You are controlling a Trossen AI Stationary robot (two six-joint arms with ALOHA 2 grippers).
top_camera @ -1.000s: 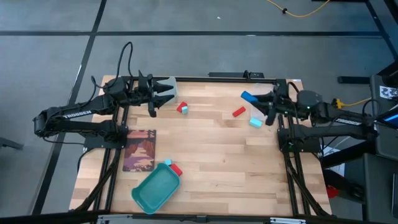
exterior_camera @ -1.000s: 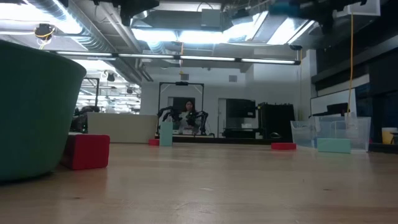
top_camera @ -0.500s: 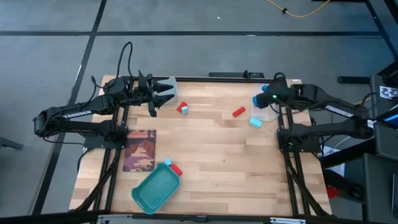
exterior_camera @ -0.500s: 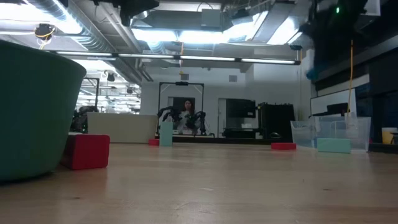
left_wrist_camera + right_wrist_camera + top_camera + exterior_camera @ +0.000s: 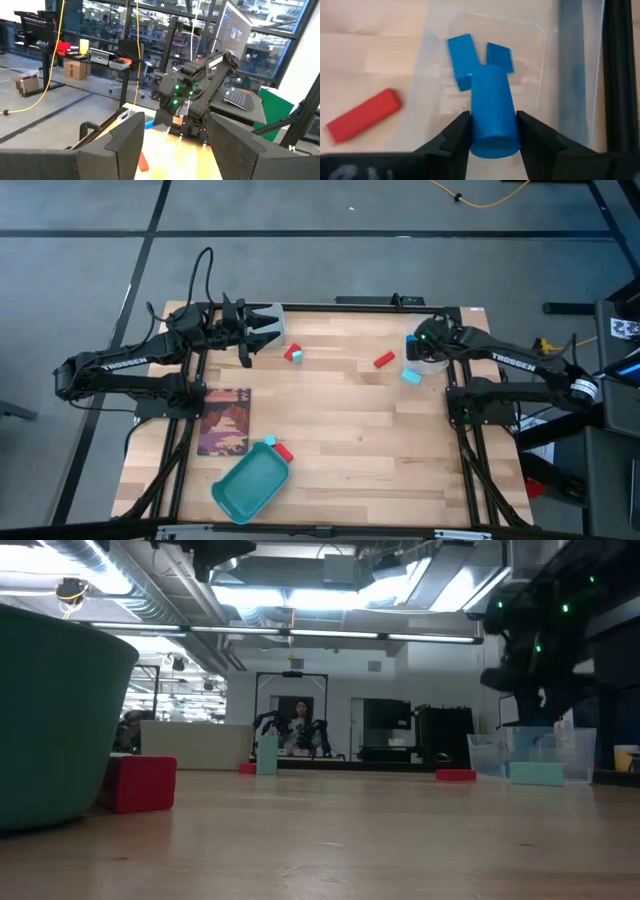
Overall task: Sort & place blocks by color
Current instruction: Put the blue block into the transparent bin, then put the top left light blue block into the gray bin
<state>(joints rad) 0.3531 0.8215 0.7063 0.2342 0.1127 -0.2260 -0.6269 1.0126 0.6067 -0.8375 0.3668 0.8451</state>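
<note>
**benchwatcher:** Since a second ago the right arm has swung from pointing across the table to hanging its right gripper [image 5: 491,131] over the clear bin [image 5: 546,65] at the table's [image 5: 340,430] far right corner. The left arm hasn't budged. The jaws are clamped on a blue cylinder [image 5: 491,111], held end-down right above the bin, where two flat blue blocks [image 5: 460,59] already sit.

**servo_sam:** And the left gripper [image 5: 172,137]?

**benchwatcher:** Parked by the other clear bin [image 5: 272,322] on the far left, jaws about half open, nothing between them.

**servo_sam:** What could go sideways?

**benchwatcher:** My guess: the cylinder is round and smooth, so if it's let go high it could bounce off those two blocks, roll, or tip over the bin's low wall onto the table. It also looks closer to the near wall than to the bin's middle, so a drop now might clip the rim.

**servo_sam:** What's left out there?

**benchwatcher:** Near the right bin, a flat red block [image 5: 384,360] and a cyan block [image 5: 410,377] just outside it. Another red block [image 5: 293,354] lies near the left bin. Far from both bins, a cyan and a red piece [image 5: 284,452] sit against the teal tray [image 5: 240,490]. All small, solid-coloured and matte. Still plenty to sort.
</note>
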